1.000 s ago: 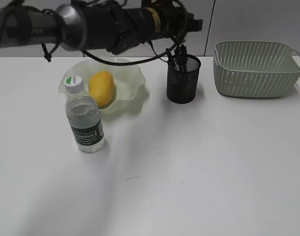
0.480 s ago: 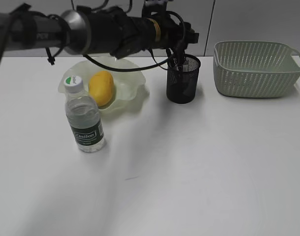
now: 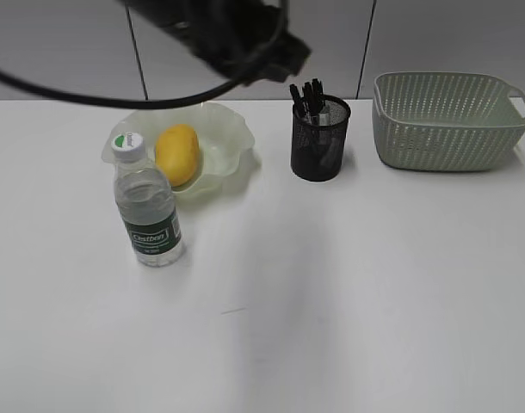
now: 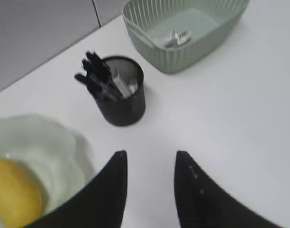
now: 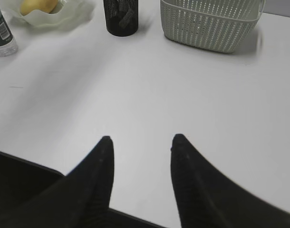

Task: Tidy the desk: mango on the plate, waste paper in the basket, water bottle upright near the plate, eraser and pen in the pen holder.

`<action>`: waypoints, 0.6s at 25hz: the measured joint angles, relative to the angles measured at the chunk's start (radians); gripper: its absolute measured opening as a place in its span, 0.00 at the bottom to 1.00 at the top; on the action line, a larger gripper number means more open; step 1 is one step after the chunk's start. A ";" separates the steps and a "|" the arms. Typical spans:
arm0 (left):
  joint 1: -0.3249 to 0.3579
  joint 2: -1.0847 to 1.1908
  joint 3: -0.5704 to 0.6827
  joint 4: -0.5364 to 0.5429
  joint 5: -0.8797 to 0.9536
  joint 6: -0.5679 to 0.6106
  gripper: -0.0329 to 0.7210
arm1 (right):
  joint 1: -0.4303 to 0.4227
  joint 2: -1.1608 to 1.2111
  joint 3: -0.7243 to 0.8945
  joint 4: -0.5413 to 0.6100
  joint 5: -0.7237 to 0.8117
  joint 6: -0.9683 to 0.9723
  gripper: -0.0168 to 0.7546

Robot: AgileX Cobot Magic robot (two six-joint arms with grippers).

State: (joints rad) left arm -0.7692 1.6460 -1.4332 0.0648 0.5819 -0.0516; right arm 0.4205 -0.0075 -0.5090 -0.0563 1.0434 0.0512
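Note:
The yellow mango point(image 3: 176, 153) lies on the pale-green plate point(image 3: 224, 129). Just in front of the plate, the water bottle point(image 3: 148, 206) stands upright. Dark pens point(image 3: 305, 96) stick out of the black mesh pen holder point(image 3: 320, 142); a pale piece shows among them point(image 4: 121, 83), and I cannot tell whether it is the eraser. The waste paper point(image 4: 178, 37) lies inside the basket point(image 4: 149, 35). My left gripper point(image 4: 150, 154) hangs open and empty above the desk, short of the pen holder point(image 4: 122, 97). My right gripper point(image 5: 142, 138) is open and empty over the near desk.
The basket point(image 3: 447, 120) stands at the back right, beside the pen holder. My left arm point(image 3: 237, 39) is a dark blur across the top, above the plate. A grey wall runs behind the desk point(image 3: 348, 284).
My left arm has lifted up and back from the pen holder, leaving the pens standing in it. Its jaws went from shut to open. The right gripper has not moved.

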 joint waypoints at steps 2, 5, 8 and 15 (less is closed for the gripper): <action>0.000 -0.180 0.179 -0.006 0.020 -0.002 0.40 | 0.000 0.000 0.000 0.000 0.000 0.000 0.44; 0.000 -0.479 0.394 0.000 0.098 -0.007 0.51 | 0.000 0.000 0.000 0.000 0.000 0.000 0.44; 0.000 -0.769 0.557 0.027 0.211 -0.031 0.61 | 0.000 0.000 0.000 0.000 0.000 0.000 0.44; 0.000 -1.356 0.756 0.168 0.470 -0.207 0.64 | 0.000 0.000 0.000 0.002 0.000 0.000 0.44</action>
State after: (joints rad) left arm -0.7692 0.2900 -0.6775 0.2326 1.0515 -0.2589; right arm 0.4205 -0.0075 -0.5090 -0.0542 1.0434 0.0512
